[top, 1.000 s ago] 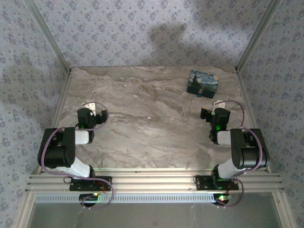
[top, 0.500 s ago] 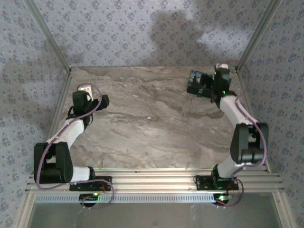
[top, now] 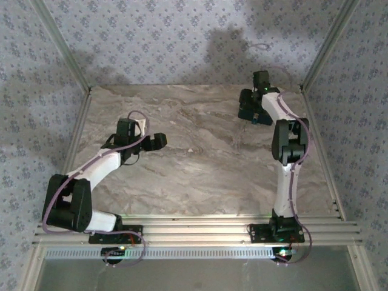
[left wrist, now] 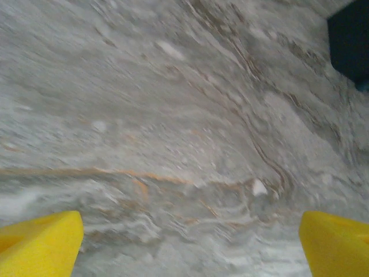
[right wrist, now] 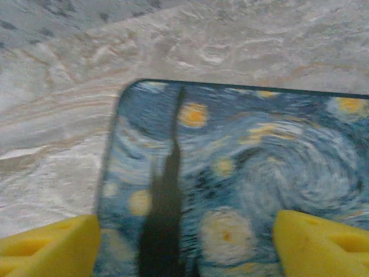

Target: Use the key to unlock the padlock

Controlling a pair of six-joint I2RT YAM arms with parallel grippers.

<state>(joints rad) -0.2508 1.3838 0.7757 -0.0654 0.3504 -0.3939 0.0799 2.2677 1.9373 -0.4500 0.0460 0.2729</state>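
The padlock (top: pixel 246 111) is found far right on the bench (top: pixel 200 170), under the right claw (right wrist: pixel 184 242), jaws parted. The left claw (left wrist: pixel 190 242) is spread wide over bare bench. If the jaws are closed off-centre, the padlock could be shoved askew.

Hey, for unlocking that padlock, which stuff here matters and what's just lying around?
For the job:
- padlock, far right of the table
- right gripper, open, over the padlock
- left gripper, open, above bare marble

Just there:
- table
- patterned walls
- metal rails at the near edge
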